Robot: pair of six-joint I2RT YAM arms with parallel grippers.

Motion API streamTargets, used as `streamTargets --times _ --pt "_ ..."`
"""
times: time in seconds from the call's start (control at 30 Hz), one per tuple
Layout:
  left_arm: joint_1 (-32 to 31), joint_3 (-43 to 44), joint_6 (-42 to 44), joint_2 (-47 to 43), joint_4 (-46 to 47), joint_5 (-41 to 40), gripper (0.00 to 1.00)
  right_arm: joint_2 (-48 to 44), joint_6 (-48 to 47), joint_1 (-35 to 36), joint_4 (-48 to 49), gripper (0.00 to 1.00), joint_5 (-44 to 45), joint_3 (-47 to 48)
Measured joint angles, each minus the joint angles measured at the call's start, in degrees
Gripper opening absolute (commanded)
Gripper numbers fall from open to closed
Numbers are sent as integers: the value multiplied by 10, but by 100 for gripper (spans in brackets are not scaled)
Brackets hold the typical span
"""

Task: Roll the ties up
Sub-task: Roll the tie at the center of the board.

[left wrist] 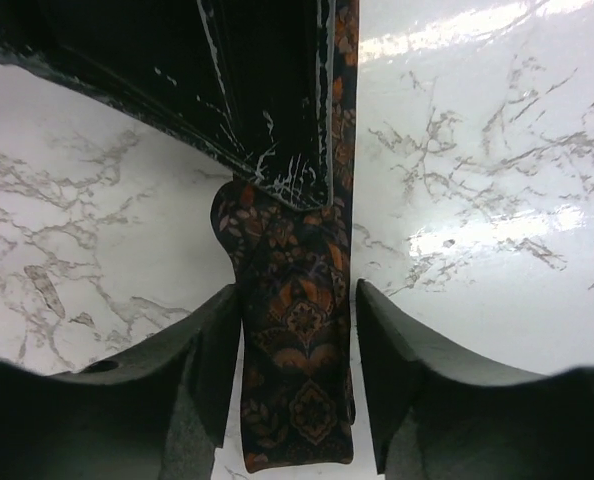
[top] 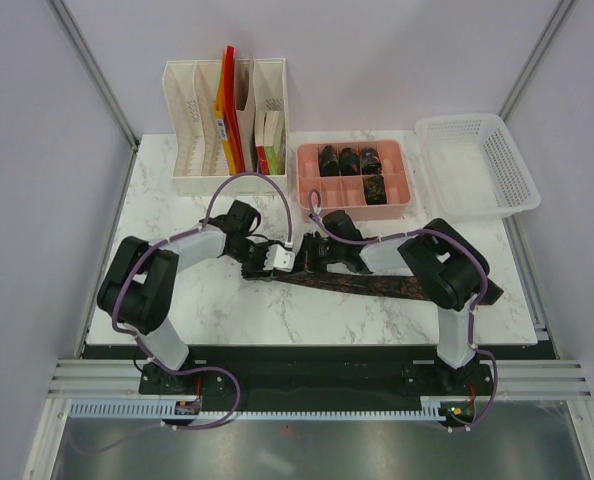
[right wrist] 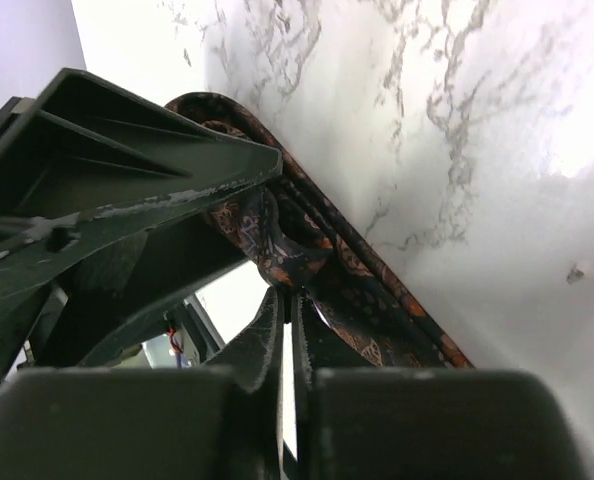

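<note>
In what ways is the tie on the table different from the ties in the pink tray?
The long tie lies stretched as a mostly flat strip; the tray ties are small tight rolls. The long tie rests on the table; the tray ties sit in compartments of the pink tray. Both are dark fabric.

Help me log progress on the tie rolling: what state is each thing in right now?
tie: mostly unrolled, lying flat, one end folded over.
left pincer: open, straddling the tie.
right pincer: shut on the tie's folded end.
rolled ties: four, rolled up, sitting in the pink tray.
</note>
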Motion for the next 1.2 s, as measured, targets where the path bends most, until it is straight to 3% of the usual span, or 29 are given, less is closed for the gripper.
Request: streamTargets --times 0.17,0.47,1.0,1.2 --pt "-3 -5 3 1 5 -10 42 -2 7 -2 -2 24 -7 -3" --pt "-6 -6 3 2 8 -12 40 -38 5 -17 -30 42 -20 15" --pt "-7 -7 3 2 20 -15 40 -20 -7 -10 -96 45 12 32" --pt "-7 -7 3 2 24 -16 41 5 -16 -8 -97 27 19 46"
